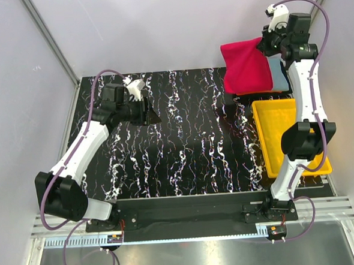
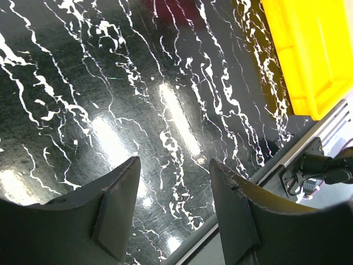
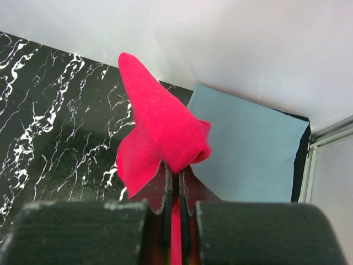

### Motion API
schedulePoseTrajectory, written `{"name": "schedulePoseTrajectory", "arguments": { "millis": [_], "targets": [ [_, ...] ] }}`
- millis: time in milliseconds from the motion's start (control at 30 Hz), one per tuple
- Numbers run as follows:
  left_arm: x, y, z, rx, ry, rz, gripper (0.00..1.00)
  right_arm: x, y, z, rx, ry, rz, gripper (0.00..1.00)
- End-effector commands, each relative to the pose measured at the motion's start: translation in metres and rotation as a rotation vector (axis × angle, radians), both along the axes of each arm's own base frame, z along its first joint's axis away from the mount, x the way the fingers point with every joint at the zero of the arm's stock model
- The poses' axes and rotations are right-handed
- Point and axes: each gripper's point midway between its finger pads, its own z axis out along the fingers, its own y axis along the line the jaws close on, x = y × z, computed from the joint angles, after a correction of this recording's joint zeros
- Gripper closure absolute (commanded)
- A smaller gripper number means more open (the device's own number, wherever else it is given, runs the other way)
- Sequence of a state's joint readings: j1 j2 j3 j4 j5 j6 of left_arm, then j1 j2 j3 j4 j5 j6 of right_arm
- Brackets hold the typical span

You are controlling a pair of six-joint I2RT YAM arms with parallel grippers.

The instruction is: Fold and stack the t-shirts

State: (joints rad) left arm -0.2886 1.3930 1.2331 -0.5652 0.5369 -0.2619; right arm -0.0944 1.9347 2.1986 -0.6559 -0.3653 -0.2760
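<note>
Pinching a fold of the red shirt point(image 3: 160, 132), the right gripper point(image 3: 175, 185) has its fingers shut tight. The cloth bunches just past the tips, probably raised to lay onto the blue shirt point(image 3: 248, 149) beyond. The left gripper point(image 2: 174, 171) hovers parted and empty over the table point(image 2: 110, 83), likely idle.

Overhead looks down; wrist cameras close; table point(image 1: 184, 150) shared.
</note>
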Motion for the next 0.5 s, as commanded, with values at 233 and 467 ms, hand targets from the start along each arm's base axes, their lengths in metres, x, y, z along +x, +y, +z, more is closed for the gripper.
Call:
{"name": "schedulePoseTrajectory", "arguments": {
  "millis": [233,467],
  "targets": [
    [0.003,-0.005,0.007,-0.034,-0.035,-0.019,0.42,0.017,-0.015,0.004,-0.074,-0.081,-0.042,1.00],
    [0.004,-0.005,0.004,-0.032,-0.026,-0.019,0.42,0.057,-0.043,-0.036,-0.043,-0.031,-0.044,1.00]
  ]
}}
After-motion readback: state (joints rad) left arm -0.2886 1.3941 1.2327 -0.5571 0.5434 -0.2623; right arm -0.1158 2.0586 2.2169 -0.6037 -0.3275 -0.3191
